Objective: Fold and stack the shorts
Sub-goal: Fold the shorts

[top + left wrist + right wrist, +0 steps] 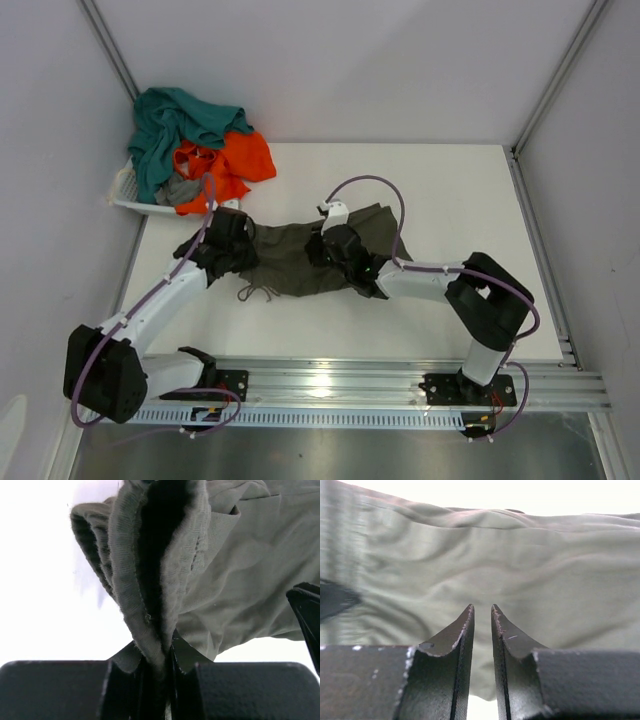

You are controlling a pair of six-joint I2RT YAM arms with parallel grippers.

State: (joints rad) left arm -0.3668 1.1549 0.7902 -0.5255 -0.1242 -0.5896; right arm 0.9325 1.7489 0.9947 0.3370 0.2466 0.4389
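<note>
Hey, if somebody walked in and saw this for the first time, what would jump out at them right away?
The bright heap of teal and orange cloth spilling from the white plastic basket at the far left corner of the white table grabs the eye. Mid-table, the dark olive-green cloth shorts lie spread, the left pincer clamped on their ribbed waistband and the right pincer low over the fabric.

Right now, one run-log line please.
left gripper: shut on dark olive-green cloth shorts waistband | right gripper: jaws nearly together over same shorts, grip unclear | other shorts: heaped on white plastic basket
</note>
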